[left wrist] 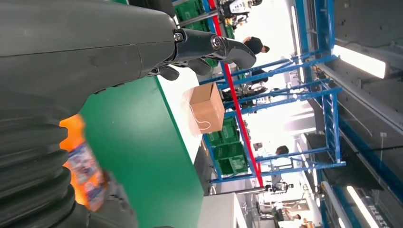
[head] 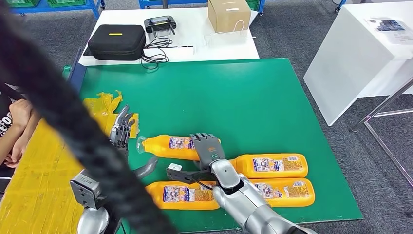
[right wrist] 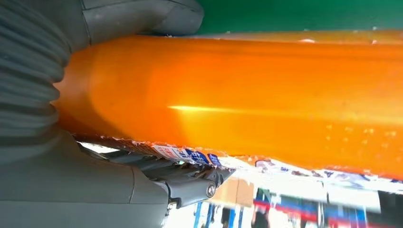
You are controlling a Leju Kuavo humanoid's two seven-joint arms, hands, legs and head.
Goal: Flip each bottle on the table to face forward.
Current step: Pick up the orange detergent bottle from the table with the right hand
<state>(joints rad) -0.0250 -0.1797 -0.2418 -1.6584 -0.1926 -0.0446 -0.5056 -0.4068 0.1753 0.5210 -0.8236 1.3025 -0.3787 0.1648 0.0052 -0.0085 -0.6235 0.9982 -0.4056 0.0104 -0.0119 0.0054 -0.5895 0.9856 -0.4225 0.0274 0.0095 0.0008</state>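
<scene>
Several orange bottles lie on their sides on the green mat (head: 234,97). My right hand (head: 207,147) lies over the base end of the upper left bottle (head: 168,145). In the right wrist view that bottle (right wrist: 247,95) sits between the thumb (right wrist: 142,19) and the fingers (right wrist: 190,183), so the hand grips it. Another bottle (head: 270,165) lies to its right, and two more (head: 182,194) (head: 287,191) lie nearer the front edge. My left hand (head: 122,127) hovers at the mat's left edge with its fingers (left wrist: 209,47) apart, holding nothing. One orange bottle (left wrist: 83,166) shows beside it.
A thick black cable (head: 73,126) crosses the head view at the left. A person's arm (head: 17,122) is at the left edge, by yellow sheeting (head: 104,105). Behind the mat, a white table carries a black case (head: 117,41), a controller (head: 159,23) and a cardboard box (head: 229,13).
</scene>
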